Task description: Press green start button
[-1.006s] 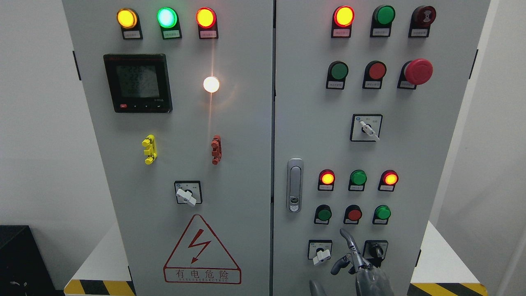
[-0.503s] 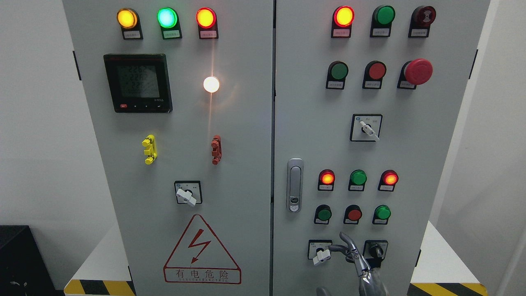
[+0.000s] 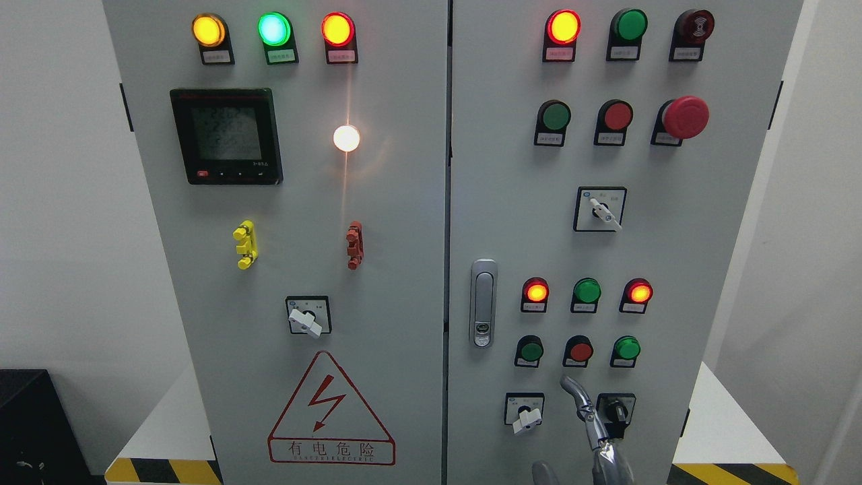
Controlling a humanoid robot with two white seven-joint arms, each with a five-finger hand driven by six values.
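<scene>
Grey metal right hand (image 3: pixel 592 431) | btm edge, right door | one finger (image 3: pixel 572 387) extended up, thumb tip visible to its left, grip state unclear | fingertip just below red button (image 3: pixel 580 351) | green button (image 3: pixel 531 351) to its left, untouched

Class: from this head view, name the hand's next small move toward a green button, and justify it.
Probably shift the right hand up and left: its extended fingertip sits just under the red button, with the green button up-left. Which green button is start cannot be told; the labels are unreadable.
</scene>
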